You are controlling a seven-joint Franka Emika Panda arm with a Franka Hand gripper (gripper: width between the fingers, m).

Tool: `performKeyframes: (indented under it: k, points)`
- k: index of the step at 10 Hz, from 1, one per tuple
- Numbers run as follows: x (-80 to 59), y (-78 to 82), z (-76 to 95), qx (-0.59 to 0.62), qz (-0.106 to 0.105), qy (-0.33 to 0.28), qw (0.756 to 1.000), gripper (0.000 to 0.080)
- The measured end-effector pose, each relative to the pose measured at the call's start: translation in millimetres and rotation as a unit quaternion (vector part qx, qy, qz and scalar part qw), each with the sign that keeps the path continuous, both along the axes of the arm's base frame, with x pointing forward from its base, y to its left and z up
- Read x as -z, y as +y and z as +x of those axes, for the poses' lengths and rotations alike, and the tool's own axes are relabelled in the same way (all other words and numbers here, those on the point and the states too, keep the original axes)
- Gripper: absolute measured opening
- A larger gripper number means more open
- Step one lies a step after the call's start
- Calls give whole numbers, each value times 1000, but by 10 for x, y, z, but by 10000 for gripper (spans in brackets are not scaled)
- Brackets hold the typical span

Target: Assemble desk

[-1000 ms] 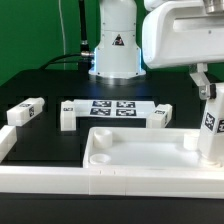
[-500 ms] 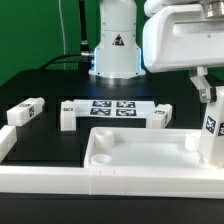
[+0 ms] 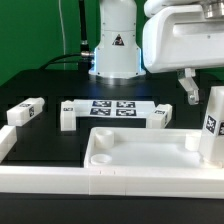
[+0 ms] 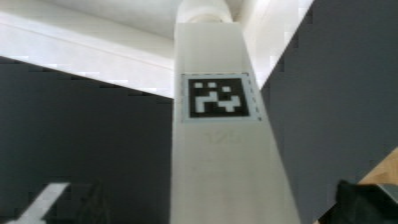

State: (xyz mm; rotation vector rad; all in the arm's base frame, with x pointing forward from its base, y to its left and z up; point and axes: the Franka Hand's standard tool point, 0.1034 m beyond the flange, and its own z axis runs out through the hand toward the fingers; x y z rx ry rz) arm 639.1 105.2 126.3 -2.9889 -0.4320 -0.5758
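tagged leg (image 3: pixel 213 122) upright in a corner of the tray-like tabletop (image 3: pixel 140 152)

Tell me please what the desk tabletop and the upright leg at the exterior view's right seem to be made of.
The tabletop looks like white moulded plastic, smooth with a faint sheen: rounded rim, soft highlights. The upright leg seems to be the same white plastic, rather matte. Its black-and-white tag looks printed or stuck on; I cannot tell which.

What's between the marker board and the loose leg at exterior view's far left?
A second leg lies between that far-left leg and the marker board; exterior view shows it.
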Motion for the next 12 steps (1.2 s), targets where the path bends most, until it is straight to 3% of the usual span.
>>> performKeyframes:
  k: [4,7,9,12]
  points:
    - [-207,-55,42,1,-2,10,1000,649]
    - [-159,-45,14,1,-3,19,1000,649]
    - [-57,9,-90,11,-1,76,997,649]
    - [-55,64,-130,11,-5,178,984,649]
